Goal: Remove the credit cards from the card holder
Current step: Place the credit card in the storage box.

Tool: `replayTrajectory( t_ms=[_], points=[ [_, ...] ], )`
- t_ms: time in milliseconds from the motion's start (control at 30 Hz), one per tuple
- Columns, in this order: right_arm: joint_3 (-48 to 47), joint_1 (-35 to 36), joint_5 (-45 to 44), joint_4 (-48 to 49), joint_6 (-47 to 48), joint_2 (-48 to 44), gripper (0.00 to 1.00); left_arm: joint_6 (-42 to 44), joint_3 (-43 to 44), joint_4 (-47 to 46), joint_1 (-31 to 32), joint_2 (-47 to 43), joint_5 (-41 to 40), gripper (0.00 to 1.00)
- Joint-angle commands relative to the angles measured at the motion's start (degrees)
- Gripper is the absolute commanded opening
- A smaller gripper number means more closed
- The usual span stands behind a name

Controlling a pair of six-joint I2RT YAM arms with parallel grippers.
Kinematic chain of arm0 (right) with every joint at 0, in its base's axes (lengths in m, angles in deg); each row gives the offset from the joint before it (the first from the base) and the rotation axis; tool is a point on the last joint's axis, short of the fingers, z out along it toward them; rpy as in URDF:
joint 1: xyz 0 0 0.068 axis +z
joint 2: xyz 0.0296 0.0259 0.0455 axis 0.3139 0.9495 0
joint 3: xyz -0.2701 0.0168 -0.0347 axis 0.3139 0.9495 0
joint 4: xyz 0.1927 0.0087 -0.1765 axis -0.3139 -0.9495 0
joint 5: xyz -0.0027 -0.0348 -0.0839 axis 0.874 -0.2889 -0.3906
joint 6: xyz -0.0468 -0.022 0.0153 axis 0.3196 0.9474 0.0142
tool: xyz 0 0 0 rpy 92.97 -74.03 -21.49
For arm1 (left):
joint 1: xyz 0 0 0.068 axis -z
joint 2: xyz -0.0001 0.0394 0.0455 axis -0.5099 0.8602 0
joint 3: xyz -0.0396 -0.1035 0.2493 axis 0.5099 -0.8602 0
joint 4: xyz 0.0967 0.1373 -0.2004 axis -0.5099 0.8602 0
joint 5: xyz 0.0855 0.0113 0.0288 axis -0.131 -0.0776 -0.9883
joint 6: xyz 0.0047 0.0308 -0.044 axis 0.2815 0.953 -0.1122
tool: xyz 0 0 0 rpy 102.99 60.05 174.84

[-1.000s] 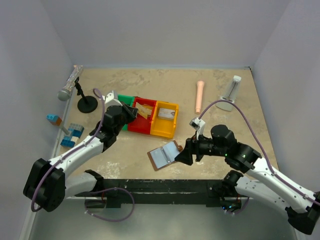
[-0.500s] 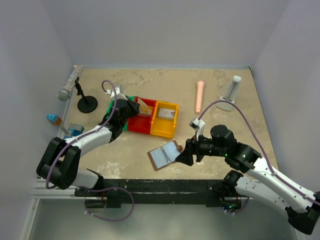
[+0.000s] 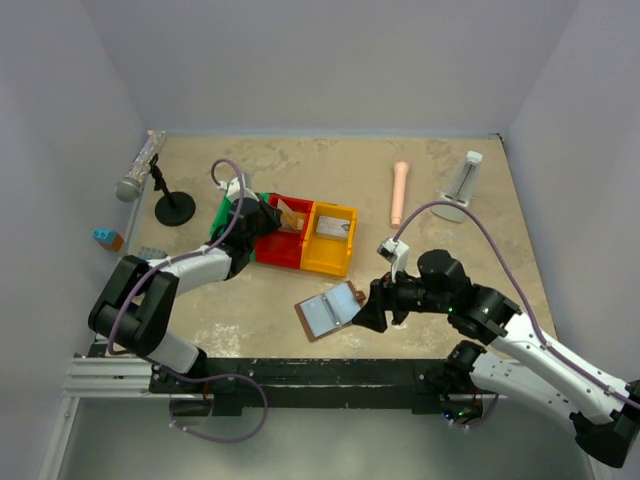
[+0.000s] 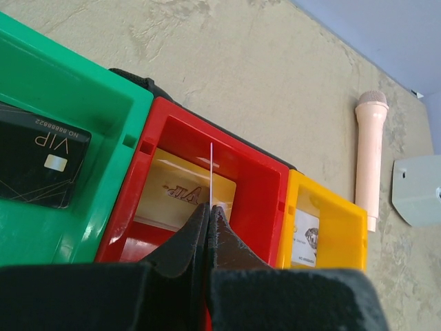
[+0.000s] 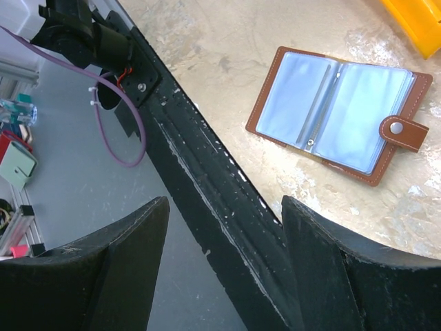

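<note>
Your left gripper [image 4: 210, 207] had its jaws pressed shut on a thin card [image 4: 210, 162], seen edge-on and standing upright above the red bin [image 4: 258, 183]. Its face and colour could not be told. Over the past second that arm folded its elbow in toward the bins and carried the pinched card a little rightward, keeping it over the red bin. By that showing the card was about to be dropped, not yet let go. Your right gripper [image 5: 224, 210] barely stirred, its jaws spread wide and holding nothing, hanging over the near edge of the table [image 5: 227, 62] just beside the card holder [image 5: 337, 114]. The card holder had not moved either. It lay open and flat on the table, well apart from the bins, and its pale blue sleeves looked empty in the right wrist view, so the task seemed close to done. The count stood at three bins in a row, with the yellow bin [image 4: 331, 207] last. There were four cards: a black card [image 4: 38, 162] in the green bin, a gold card [image 4: 182, 193] in the red, a pale card [image 4: 303, 238] in the yellow, and the one in your left jaws. There was one card holder, and one pink microphone [image 4: 368, 152] lay beyond the bins.
</note>
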Motion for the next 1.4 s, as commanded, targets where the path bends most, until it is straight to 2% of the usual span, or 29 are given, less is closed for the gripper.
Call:
replayTrajectory(
  t_ms=[0, 600, 767, 1167, 1367],
  points=[
    [-2.5, 0.0, -0.5, 0.6, 1.0, 0.5, 0.70, -0.7, 0.9, -5.2, -1.0, 1.3, 0.6, 0.00],
    [-3.0, 0.0, -0.5, 1.0, 1.7, 2.9, 0.70, -1.9, -0.7, -9.5, -1.7, 4.9, 3.0, 0.00],
    [-3.0, 0.0, -0.5, 1.0, 1.7, 3.3, 0.70, -1.5, -0.7, -9.0, -1.7, 4.5, 3.4, 0.09],
    [-2.9, 0.0, -0.5, 1.0, 1.8, 3.3, 0.70, -1.4, -0.6, -6.3, -1.9, 4.0, 3.9, 0.19],
    [-3.0, 0.0, -0.5, 1.0, 1.9, 3.0, 0.70, -1.0, 0.7, -3.3, -2.4, 3.8, 5.0, 0.30]
  ],
)
